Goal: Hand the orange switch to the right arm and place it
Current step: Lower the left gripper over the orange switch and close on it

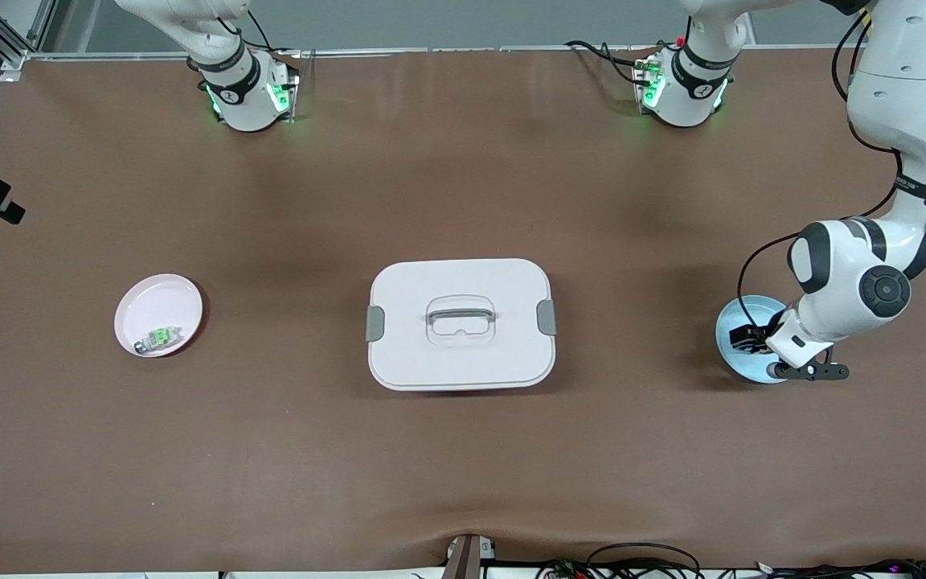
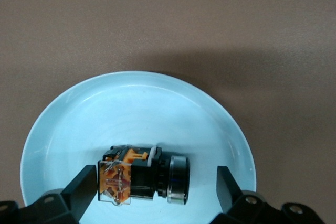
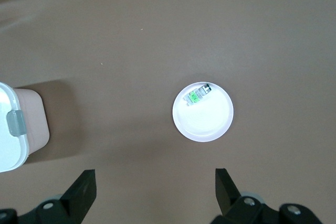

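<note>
Down at the left arm's end of the worktop, the orange switch (image 2: 143, 176) is seen lying on its side in a pale blue dish (image 2: 63, 124), its orange block at one end and its ringed cylinder at the other. The left pincer (image 2: 153, 186) is lowered over the dish with its fingers spread, one on each side of the switch and not yet pressed against it; this straddling pose is judged to be the setup for a grasp along the part's length before any handover.

The right pincer (image 3: 155, 186) is held released high above the worktop near the right arm's end, and that arm waits. Below it a pink dish (image 1: 158, 314) holds a small grey part with a green top (image 1: 159, 338).

At mid-worktop a white lidded box (image 1: 460, 323) with a grey handle is set between the two dishes. It is judged to be the one obstacle to be cleared when the switch is carried toward the right arm.
</note>
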You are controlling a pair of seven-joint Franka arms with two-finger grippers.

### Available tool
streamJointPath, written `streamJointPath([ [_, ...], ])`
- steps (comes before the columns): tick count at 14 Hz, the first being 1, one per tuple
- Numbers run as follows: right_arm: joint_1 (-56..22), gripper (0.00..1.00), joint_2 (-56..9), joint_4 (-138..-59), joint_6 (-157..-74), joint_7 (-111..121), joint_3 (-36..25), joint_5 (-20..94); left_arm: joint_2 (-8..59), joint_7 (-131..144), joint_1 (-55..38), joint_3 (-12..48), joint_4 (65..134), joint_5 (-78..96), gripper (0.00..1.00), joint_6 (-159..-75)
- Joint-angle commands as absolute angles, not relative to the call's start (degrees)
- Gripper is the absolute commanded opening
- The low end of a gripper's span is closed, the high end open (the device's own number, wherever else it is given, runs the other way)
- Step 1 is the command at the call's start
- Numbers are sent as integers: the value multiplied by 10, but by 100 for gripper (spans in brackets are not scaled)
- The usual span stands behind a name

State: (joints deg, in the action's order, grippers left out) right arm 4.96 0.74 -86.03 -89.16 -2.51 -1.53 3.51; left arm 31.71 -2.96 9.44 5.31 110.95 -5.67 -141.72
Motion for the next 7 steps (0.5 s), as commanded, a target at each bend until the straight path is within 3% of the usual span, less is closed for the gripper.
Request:
streamJointPath([
  [1, 56, 100, 4, -853, -889, -18, -11, 29, 327, -34, 98, 54, 1104, -71, 100, -1421],
  [7, 57, 100, 4, -853, -889, -18, -11, 29, 327, -34, 102, 54, 1104, -71, 100, -1421],
])
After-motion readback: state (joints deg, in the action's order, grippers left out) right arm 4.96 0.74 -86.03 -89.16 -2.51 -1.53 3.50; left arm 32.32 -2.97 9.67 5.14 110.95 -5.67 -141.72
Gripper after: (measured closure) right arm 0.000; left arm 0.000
